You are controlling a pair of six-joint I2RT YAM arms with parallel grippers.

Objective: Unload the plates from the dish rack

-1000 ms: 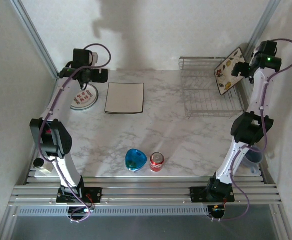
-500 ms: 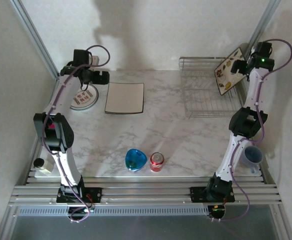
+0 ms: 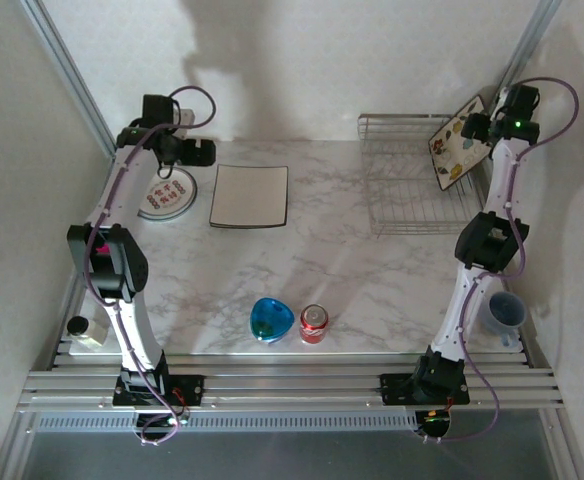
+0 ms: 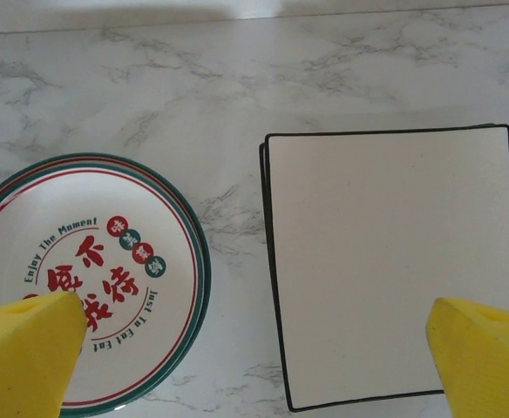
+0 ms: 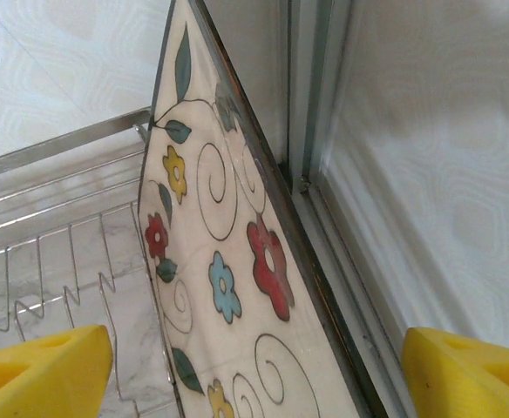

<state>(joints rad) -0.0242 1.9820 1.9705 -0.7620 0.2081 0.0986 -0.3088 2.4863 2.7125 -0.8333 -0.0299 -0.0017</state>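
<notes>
The silver wire dish rack (image 3: 412, 190) stands at the back right. One square cream plate with flower marks (image 3: 459, 142) leans upright against its right side. My right gripper (image 3: 479, 128) is at that plate's top edge. In the right wrist view the flowered plate (image 5: 228, 270) stands between the yellow fingertips (image 5: 41, 366), which are open and apart from it. Stacked round plates with red lettering (image 3: 165, 197) and stacked square plates (image 3: 250, 195) lie at the back left. My left gripper (image 3: 198, 152) hovers open above them, holding nothing, with the round plate (image 4: 80, 279) and the square stack (image 4: 394, 261) below it.
A glossy blue bowl (image 3: 271, 320) and a red can (image 3: 314, 323) sit near the front middle. A bluish cup (image 3: 504, 313) stands at the front right and a small jar (image 3: 80, 328) at the front left. Walls and a metal frame post hem in the rack's right side.
My right wrist has moved down and back toward the far right corner, staying at the leaning plate's top edge. The left gripper has drifted slightly back. The plates have not moved.
</notes>
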